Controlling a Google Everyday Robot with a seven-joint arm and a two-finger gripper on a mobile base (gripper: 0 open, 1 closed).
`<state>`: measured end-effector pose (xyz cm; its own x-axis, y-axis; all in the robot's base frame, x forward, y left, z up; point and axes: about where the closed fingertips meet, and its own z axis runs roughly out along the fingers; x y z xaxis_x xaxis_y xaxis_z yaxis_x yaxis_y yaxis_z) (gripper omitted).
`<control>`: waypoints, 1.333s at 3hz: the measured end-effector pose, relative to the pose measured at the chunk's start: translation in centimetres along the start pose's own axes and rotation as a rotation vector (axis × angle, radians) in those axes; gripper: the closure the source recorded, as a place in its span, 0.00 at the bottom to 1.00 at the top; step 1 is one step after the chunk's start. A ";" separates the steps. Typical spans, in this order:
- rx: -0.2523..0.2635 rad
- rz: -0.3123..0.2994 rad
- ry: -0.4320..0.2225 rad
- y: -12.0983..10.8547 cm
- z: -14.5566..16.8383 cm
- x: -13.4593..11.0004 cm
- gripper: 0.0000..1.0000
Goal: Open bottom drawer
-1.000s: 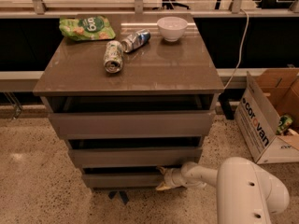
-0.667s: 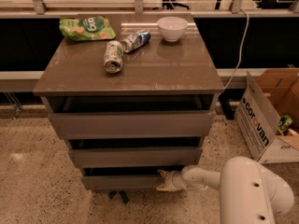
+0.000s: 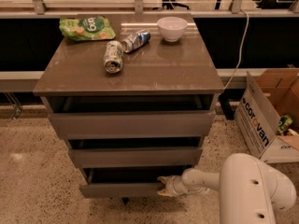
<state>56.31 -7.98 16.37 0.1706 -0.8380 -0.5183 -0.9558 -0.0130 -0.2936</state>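
The bottom drawer (image 3: pixel 121 189) is the lowest and narrowest of three grey-brown flat fronts in the cabinet. It stands pulled out a little, with a dark gap above its front. My gripper (image 3: pixel 163 185) is at the right end of that drawer front, at its top edge, on the end of the white arm (image 3: pixel 205 180) that reaches in from the lower right.
The middle drawer (image 3: pixel 135 157) and top drawer (image 3: pixel 133 123) are also slightly out. On the cabinet top (image 3: pixel 187 73) lie a green chip bag (image 3: pixel 86 28), two cans (image 3: pixel 113 56) (image 3: pixel 136 40) and a white bowl (image 3: pixel 172 28). A cardboard box (image 3: pixel 268 115) stands on the floor at right.
The gripper has shifted slightly outward with the bottom drawer front, which now stands a little further out. The arm's white body sits closer and lower right.
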 end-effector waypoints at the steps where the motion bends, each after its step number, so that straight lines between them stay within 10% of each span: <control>1: 0.000 0.000 0.000 0.0 0.0 0.0 0.54; 2: 0.000 0.017 -0.058 2.4 -1.7 -0.7 0.53; 3: 0.016 0.009 -0.219 6.5 -5.7 -4.0 0.36; 4: 0.050 0.038 -0.237 7.5 -7.7 -2.9 0.14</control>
<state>46.79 -9.82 21.85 0.1917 -0.6859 -0.7020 -0.9507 0.0477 -0.3063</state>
